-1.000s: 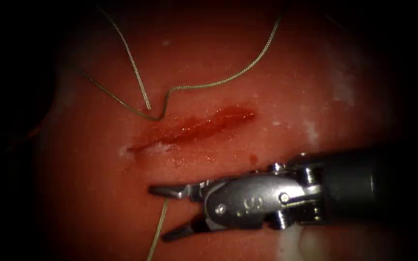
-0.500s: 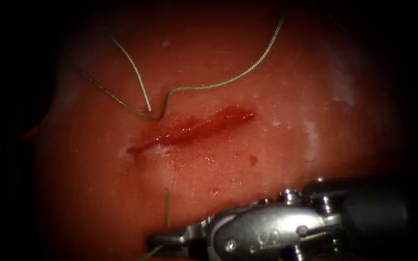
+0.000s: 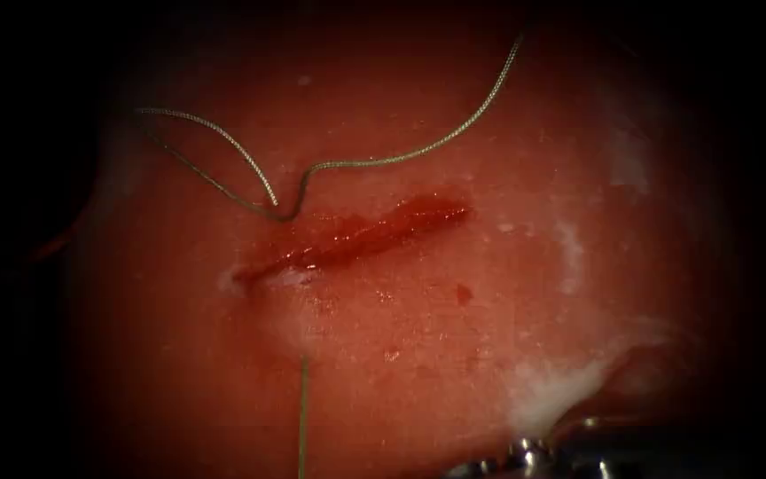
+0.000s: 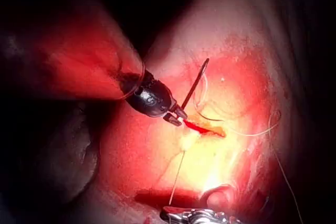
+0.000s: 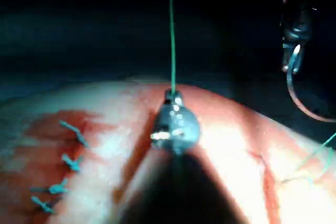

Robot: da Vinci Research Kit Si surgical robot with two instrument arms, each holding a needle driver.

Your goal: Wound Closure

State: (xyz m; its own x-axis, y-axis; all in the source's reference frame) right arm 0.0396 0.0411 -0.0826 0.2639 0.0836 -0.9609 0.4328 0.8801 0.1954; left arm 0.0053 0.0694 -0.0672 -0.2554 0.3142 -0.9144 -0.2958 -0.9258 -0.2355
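Right wrist view has the right arm's hand (image 5: 171,98) closest, clenched on the thread (image 5: 171,35), which runs straight away from its tip. Endoscope view catches just the metal joint of this tool at the bottom edge, with the same strand going up from the near edge into the tissue (image 3: 578,177) just below the left end of the cut (image 3: 356,235). Small spots of red fluid (image 3: 463,293) lie between that strand's entry and the cut. Beyond the cut, more thread lies slack on the tissue in a loop and a long curve, dipping towards the cut's upper edge near its left end but stopping short of it. Farthest off, the left arm's hand (image 4: 177,116) is grasping the needle (image 4: 197,82) near one end, with the needle's curve clear of the tissue. A row of short cut ends of thread (image 5: 63,166) sits on the tissue, well apart from the right hand.
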